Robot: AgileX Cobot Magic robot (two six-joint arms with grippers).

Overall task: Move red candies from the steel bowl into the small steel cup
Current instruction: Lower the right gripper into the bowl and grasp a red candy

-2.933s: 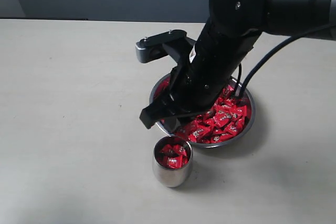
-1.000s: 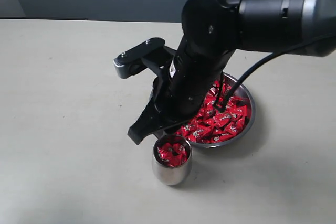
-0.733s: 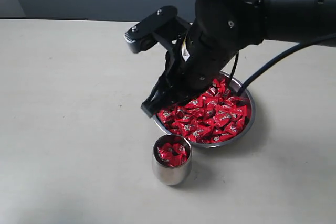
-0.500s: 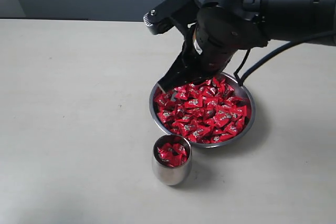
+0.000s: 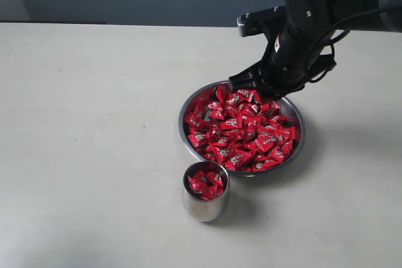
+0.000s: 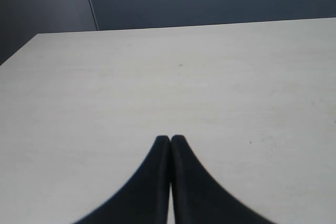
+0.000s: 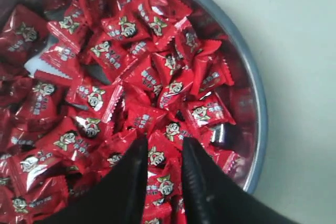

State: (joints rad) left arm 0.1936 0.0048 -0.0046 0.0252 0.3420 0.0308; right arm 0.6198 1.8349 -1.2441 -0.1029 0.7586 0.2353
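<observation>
Steel bowl, exterior view: heaped with red candies. Small steel cup just beside it, part-filled with the same. Right gripper over the bowl's far rim.
Left wrist view: left gripper closed, empty, above pale table.
Right wrist view: fingers narrowly apart over the candies; cannot tell whether one is gripped.

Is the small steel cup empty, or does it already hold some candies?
Partly filled. The small steel cup stands upright with several red candies inside, lying just below its rim.
</observation>
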